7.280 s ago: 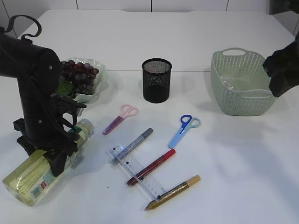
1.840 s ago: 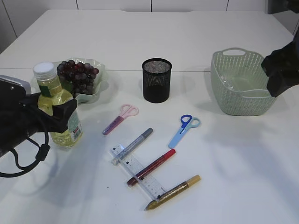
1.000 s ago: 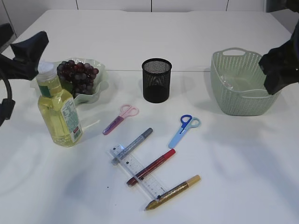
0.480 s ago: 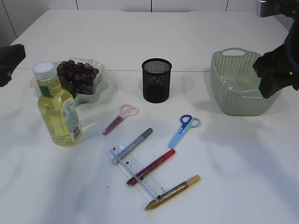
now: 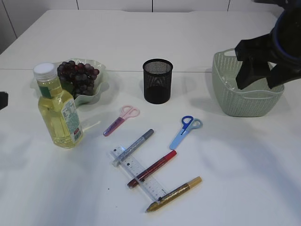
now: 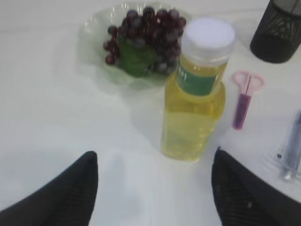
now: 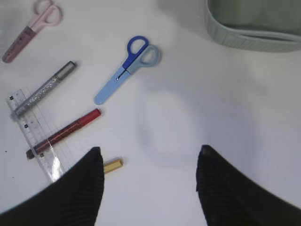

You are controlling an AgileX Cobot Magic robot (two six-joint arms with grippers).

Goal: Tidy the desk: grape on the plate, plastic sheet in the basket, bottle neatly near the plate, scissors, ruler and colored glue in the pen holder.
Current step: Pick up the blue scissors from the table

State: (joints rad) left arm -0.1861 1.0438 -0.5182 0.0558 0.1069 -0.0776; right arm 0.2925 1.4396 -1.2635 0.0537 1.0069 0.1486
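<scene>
The yellow bottle (image 5: 59, 110) stands upright in front of the plate (image 5: 99, 75) that holds the grapes (image 5: 77, 75). Pink scissors (image 5: 121, 120), blue scissors (image 5: 186, 131), a clear ruler (image 5: 138, 174) and silver (image 5: 134, 145), red (image 5: 153, 168) and gold (image 5: 174, 194) glue pens lie in front of the black mesh pen holder (image 5: 157, 80). My left gripper (image 6: 153, 188) is open and empty, short of the bottle (image 6: 197, 94). My right gripper (image 7: 150, 188) is open and empty above bare table, right of the blue scissors (image 7: 127, 68). In the exterior view it hangs (image 5: 256, 63) over the basket.
The green basket (image 5: 244, 101) stands at the back right, with something clear inside (image 5: 229, 84). The left arm shows only at the exterior view's left edge (image 5: 2, 100).
The left arm let go of the upright bottle and drew back left, nearly out of the exterior view. The right arm moved left in front of the basket.
</scene>
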